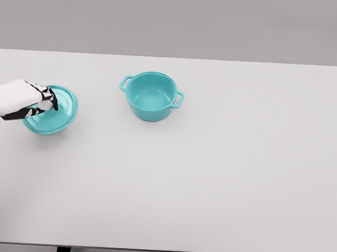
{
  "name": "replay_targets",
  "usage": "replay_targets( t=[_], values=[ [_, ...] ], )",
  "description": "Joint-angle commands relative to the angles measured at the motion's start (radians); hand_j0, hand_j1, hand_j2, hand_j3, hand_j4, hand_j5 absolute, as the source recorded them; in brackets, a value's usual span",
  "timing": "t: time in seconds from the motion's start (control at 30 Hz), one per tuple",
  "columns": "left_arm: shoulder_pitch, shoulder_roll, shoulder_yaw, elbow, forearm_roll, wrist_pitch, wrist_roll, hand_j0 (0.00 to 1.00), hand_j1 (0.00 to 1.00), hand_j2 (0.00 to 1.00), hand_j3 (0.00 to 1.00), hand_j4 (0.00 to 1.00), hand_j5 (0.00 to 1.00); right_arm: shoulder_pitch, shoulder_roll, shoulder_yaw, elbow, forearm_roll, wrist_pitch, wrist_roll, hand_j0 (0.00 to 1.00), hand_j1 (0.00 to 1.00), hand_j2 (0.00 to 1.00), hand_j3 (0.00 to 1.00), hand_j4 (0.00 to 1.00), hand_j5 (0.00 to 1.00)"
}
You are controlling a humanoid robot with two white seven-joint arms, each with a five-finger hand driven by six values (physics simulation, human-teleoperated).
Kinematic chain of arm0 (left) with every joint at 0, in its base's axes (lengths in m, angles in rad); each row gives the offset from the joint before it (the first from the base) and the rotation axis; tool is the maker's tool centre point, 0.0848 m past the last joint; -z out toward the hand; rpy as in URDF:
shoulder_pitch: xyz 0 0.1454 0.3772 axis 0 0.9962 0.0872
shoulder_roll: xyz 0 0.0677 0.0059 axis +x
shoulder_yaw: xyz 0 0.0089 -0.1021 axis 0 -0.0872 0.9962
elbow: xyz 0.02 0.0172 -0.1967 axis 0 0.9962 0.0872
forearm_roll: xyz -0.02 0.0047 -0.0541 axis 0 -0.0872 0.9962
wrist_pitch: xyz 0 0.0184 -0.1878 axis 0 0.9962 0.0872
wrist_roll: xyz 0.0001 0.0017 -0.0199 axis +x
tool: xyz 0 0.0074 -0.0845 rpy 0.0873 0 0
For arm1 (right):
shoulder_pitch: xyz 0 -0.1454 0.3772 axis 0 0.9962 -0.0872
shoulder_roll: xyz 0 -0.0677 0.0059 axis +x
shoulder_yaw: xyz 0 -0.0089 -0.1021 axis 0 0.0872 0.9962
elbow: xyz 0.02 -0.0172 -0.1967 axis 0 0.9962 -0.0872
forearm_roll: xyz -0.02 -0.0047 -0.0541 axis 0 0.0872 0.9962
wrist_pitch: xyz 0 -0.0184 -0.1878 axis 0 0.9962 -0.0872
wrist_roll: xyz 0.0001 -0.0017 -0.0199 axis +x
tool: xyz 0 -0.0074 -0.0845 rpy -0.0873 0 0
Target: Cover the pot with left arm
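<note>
Just the one view here: the head camera is sitting above the near edge of the white table [211,179] and looking down and forward across it. It's taking in pretty much the whole tabletop, left edge to right edge, with a grey backdrop [174,22] filling the far strip. It's hanging back fairly far, so the teal pot [151,96] is showing small, left of centre toward the far side.

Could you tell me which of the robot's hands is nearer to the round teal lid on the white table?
Left. The left hand sits on top of the round teal lid, fingers curled around its knob, well left of the open teal two-handled pot. The right hand is out of view.
</note>
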Motion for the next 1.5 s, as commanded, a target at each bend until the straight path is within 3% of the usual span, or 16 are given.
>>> replay_targets(
  t=[0.0, 0.53, 0.67, 1.3, 1.47],
  values=[
    [-0.006, 0.005, -0.002, -0.012, 0.007, 0.002, 0.0, 0.46, 0.46, 0.46, 0.46, 0.46, 0.46, 0.0, 0.0, 0.0, 0.0, 0.0, 0.0, 0.0, 1.0, 1.0, 1.0, 1.0, 1.0, 1.0],
    [-0.06, -0.052, -0.008, -0.089, -0.002, 0.002, 0.0, 0.46, 0.46, 0.46, 0.46, 0.46, 0.46, 0.0, 0.0, 0.0, 0.0, 0.0, 0.0, 0.0, 1.0, 1.0, 1.0, 1.0, 1.0, 1.0],
    [-0.118, -0.066, -0.089, -0.086, 0.0, 0.002, 0.0, 0.45, 0.45, 0.45, 0.45, 0.45, 0.45, 0.0, 0.0, 0.0, 0.0, 0.0, 0.0, 0.0, 1.0, 1.0, 1.0, 1.0, 1.0, 1.0],
    [-0.17, -0.181, -0.097, -0.091, -0.008, 0.002, 0.0, 0.45, 0.45, 0.45, 0.45, 0.45, 0.45, 0.0, 0.0, 0.0, 0.001, 0.0, 0.0, 0.0, 1.0, 1.0, 1.0, 1.0, 1.0, 1.0],
    [-0.209, -0.203, -0.164, -0.083, -0.007, 0.002, 0.0, 0.45, 0.45, 0.45, 0.45, 0.45, 0.45, 0.0, 0.0, 0.0, 0.001, 0.0, 0.0, 0.0, 1.0, 1.0, 1.0, 1.0, 1.0, 1.0]
  ],
)
